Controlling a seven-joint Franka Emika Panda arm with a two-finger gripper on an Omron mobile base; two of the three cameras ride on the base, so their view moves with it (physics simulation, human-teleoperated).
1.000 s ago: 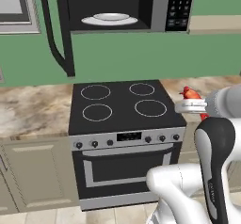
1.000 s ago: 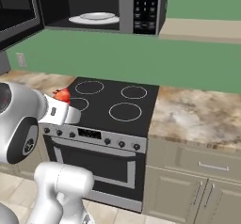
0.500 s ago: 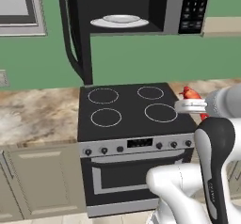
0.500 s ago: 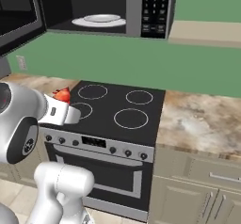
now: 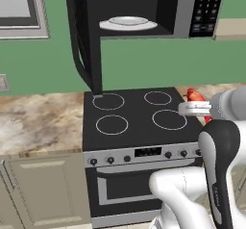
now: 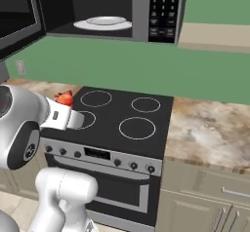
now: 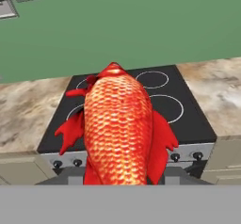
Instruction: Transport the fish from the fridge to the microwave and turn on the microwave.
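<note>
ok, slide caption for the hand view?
Red-orange scaly fish held in the gripper in front of the black four-ring stove.

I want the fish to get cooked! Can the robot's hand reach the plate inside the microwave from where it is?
Probably not without driving closer. The microwave door hangs open and nothing blocks the white plate inside. The hand, holding the fish, sits low in front of the stove, so it must rise a good way first.

The wide black microwave (image 5: 158,9) hangs above the black stove with 4 ring burners (image 5: 139,117), its door swung open to the left. Inside it sits a round white plate (image 5: 128,22). Marbled stone counter (image 6: 210,128) runs on both sides of the stove. The red-orange scaly fish (image 7: 120,129) hangs in front of the stove, held up in the gripper (image 7: 120,173).
</note>
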